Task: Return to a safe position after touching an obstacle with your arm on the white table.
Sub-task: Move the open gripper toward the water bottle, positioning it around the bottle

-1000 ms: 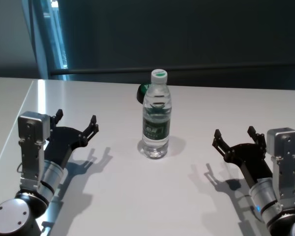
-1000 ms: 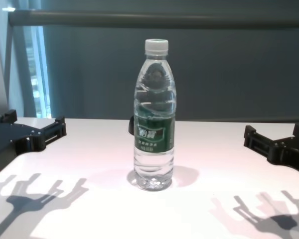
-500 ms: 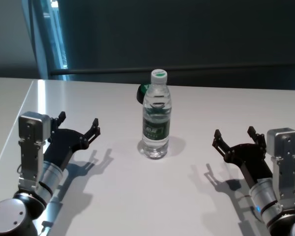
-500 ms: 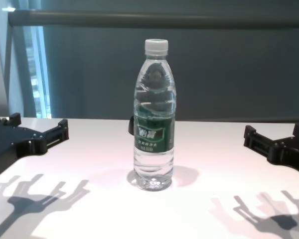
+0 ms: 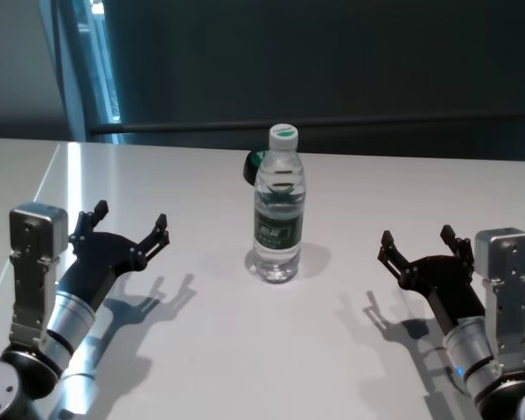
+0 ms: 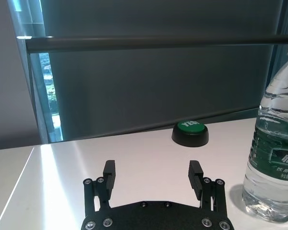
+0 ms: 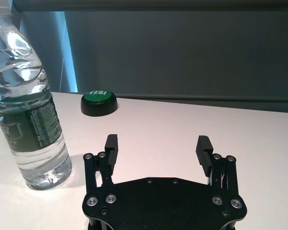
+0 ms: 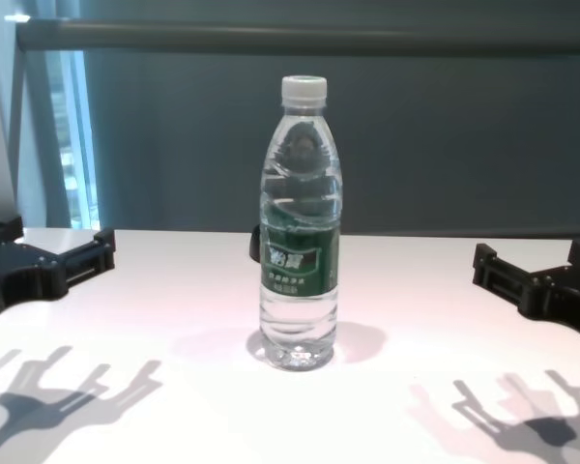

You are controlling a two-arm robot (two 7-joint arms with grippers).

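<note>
The clear water bottle [image 5: 277, 210] with a white cap and dark green label stands upright in the middle of the white table [image 5: 245, 350]. It also shows in the chest view [image 8: 300, 232], the left wrist view [image 6: 273, 139] and the right wrist view [image 7: 31, 110]. My left gripper [image 5: 127, 226] is open and empty, hovering low over the table well to the bottle's left, not touching it; it also shows in its wrist view [image 6: 153, 175]. My right gripper [image 5: 417, 245] is open and empty, to the bottle's right, also in its wrist view [image 7: 158, 146].
A green push button on a black base [image 7: 99, 101] sits on the table just behind the bottle; it also shows in the left wrist view [image 6: 190, 133]. A dark wall with a horizontal rail [image 8: 309, 37] rises behind the table's far edge.
My left arm has drawn back to the left, away from the bottle, with its gripper still open. The bottle and my right arm have not moved.
</note>
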